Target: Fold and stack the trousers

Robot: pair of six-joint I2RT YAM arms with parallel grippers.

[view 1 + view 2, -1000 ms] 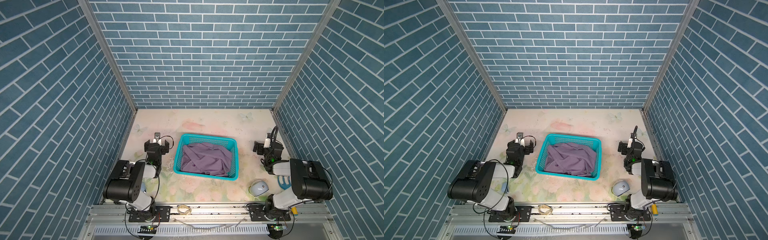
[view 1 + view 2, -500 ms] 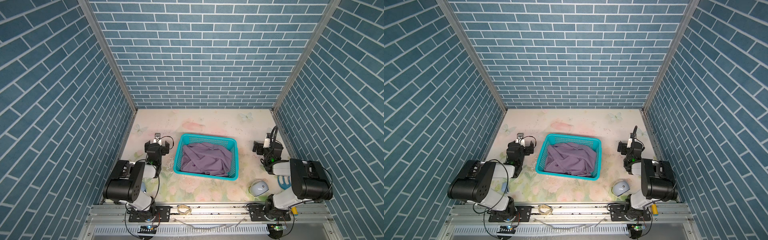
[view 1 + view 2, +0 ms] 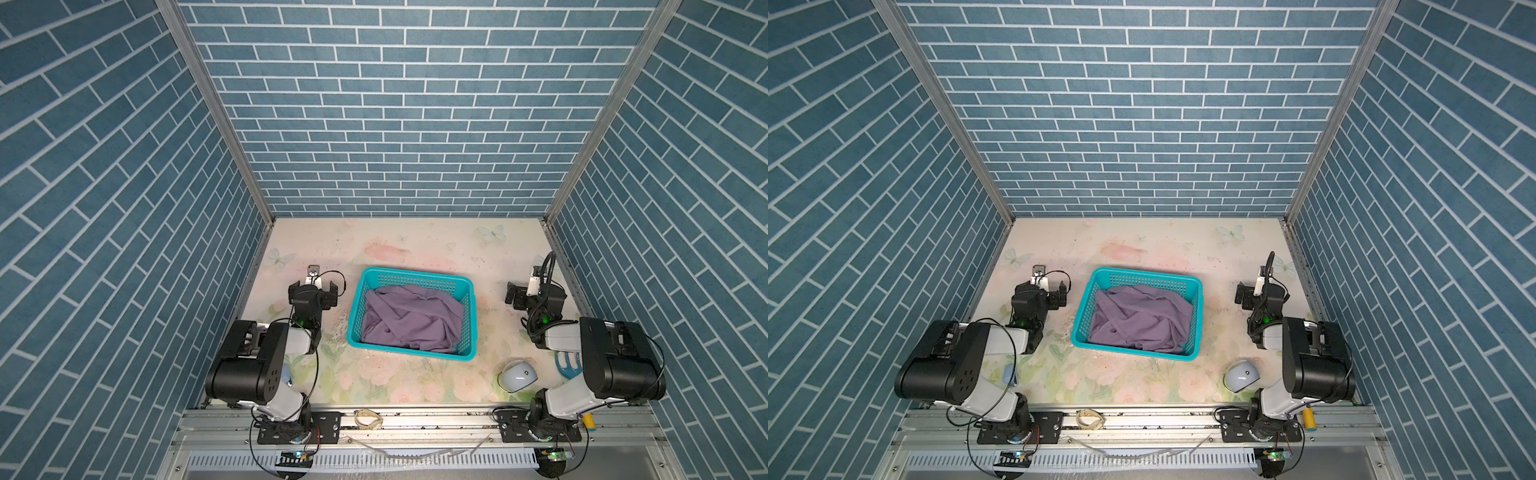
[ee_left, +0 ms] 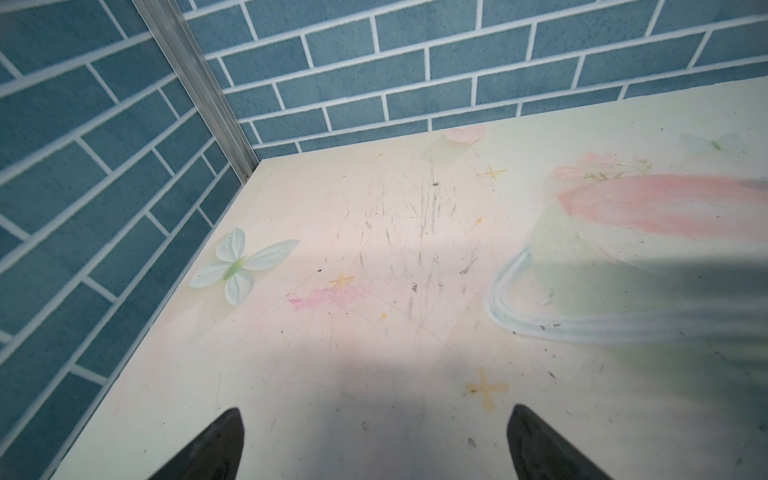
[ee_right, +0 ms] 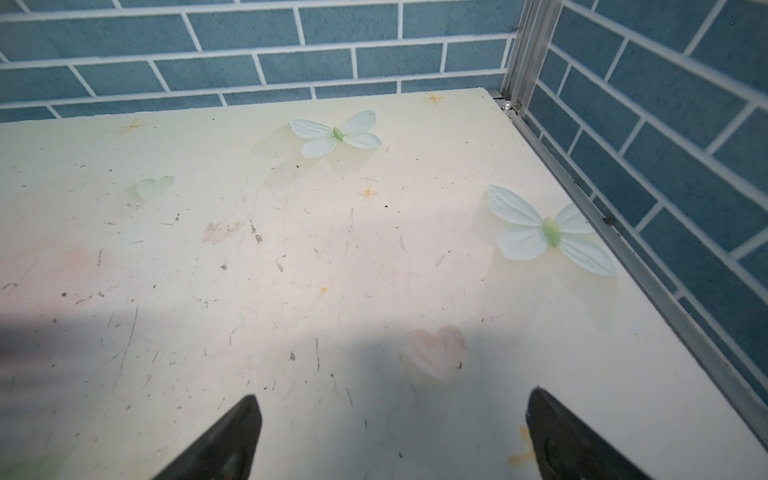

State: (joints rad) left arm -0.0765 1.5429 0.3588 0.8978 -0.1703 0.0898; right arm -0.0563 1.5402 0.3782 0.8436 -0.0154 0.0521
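Note:
The trousers (image 3: 409, 318) (image 3: 1140, 320), dusty purple, lie crumpled inside the teal perforated basket (image 3: 415, 276) (image 3: 1146, 274) at the middle of the table in both top views. My left gripper (image 3: 313, 287) (image 3: 1042, 291) rests low beside the basket's left side, open and empty. My right gripper (image 3: 534, 293) (image 3: 1262, 295) sits well to the basket's right, near the right wall, also open. In each wrist view, the left gripper (image 4: 374, 436) and the right gripper (image 5: 388, 424) show two dark fingertips set wide apart over bare floral table, with no cloth between them.
A pale domed object (image 3: 517, 376) (image 3: 1241, 376) lies near the front right by the right arm's base. A blue plastic piece (image 3: 567, 363) sits to the right of it. A rubber band (image 3: 365, 417) lies on the front rail. Brick-patterned walls close in the table on three sides.

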